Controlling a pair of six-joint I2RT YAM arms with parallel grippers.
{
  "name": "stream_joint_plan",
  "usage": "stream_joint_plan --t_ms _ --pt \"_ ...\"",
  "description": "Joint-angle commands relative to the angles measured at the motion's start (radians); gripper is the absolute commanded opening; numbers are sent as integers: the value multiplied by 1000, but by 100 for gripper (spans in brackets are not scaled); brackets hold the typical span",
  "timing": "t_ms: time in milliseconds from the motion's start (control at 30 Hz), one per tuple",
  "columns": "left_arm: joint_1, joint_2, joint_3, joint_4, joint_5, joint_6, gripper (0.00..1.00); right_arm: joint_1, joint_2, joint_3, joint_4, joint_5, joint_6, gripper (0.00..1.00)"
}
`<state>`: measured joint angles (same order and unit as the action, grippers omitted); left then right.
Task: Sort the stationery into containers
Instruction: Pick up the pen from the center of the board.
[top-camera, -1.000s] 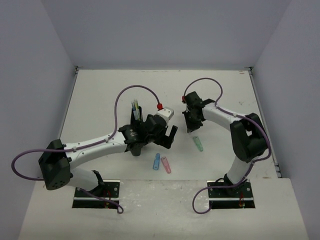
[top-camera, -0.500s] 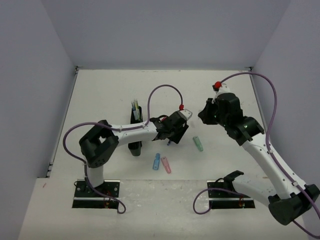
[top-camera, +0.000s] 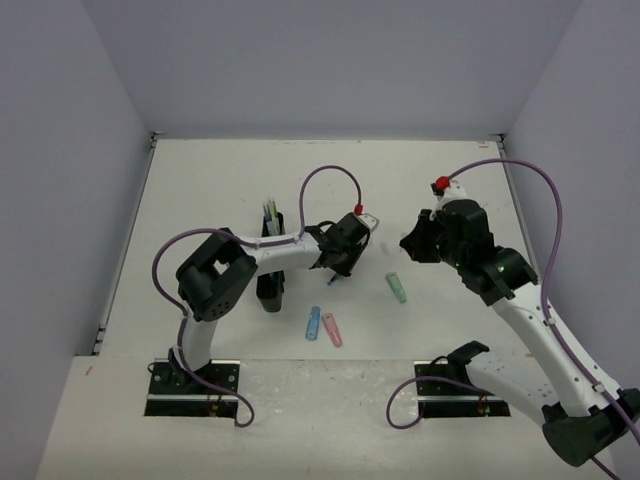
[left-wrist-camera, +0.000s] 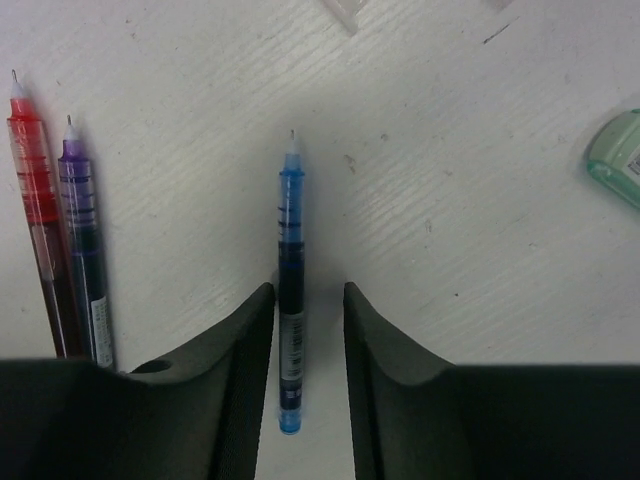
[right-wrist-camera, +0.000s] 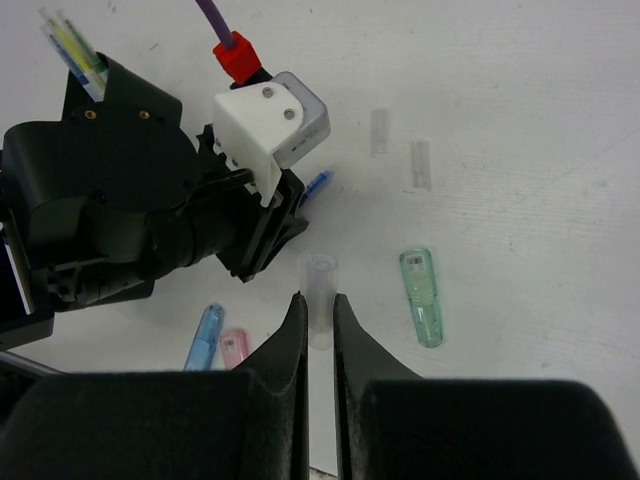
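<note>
Nearest my bases, on the white table (top-camera: 200, 180): a short chunky translucent blue piece (top-camera: 313, 323) and a short chunky pink piece (top-camera: 331, 329), just beside each other, both loose. A bit farther and to the right is a short chunky translucent green piece (top-camera: 397, 288), alone and loose.

Next is my left gripper (left-wrist-camera: 307, 292), low over the table near the centre. The jaws are partly open, straddling a thin blue pen with a clear tip (left-wrist-camera: 291, 240) that lies flat. One jaw is right against the barrel and the other shows a gap, so no clamp yet. The pen tip points away from my wrist. Off to one side in the wrist view lie a thin red pen (left-wrist-camera: 35, 200) and a thin purple pen (left-wrist-camera: 82, 230), parallel and just beside each other, apart from the blue one.

A narrow black plastic organiser (top-camera: 270, 293) sits left of that gripper, partly under my left forearm, running near to far. Yellow-green sticks (top-camera: 268, 211) stand up at its far end.

My right gripper (right-wrist-camera: 321, 300) is up off the table, right of centre, jaws closed to a thin slit. A clear plastic tube-shaped cap (right-wrist-camera: 319, 280) shows right at the tips. It is pinched, not lying below. Farther off are a small clear cap (right-wrist-camera: 380, 131) and a second small clear cap (right-wrist-camera: 421, 165), flat on the table.
</note>
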<state>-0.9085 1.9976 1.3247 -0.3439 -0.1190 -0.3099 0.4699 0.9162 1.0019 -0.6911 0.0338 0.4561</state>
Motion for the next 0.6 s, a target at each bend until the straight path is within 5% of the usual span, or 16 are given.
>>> stream_joint_plan --t_ms 0,67,167,367,500,567 --pt "-6 68 7 -21 49 3 19 -5 -17 14 -11 -19 7 0" --pt "-6 80 3 -34 40 -9 6 -4 -19 12 -4 -29 5 0" --pt "-6 92 3 -65 10 -20 0 -4 -22 15 -1 -55 6 0" --pt "-9 22 -32 -56 -6 -39 0 -4 -81 -34 117 -146 40 0" --pt "-9 -181 -122 89 55 -78 0 -4 -185 -148 301 -264 120 0" --pt "-9 -343 -292 363 156 -127 0 -3 -310 -285 608 -419 181 0"
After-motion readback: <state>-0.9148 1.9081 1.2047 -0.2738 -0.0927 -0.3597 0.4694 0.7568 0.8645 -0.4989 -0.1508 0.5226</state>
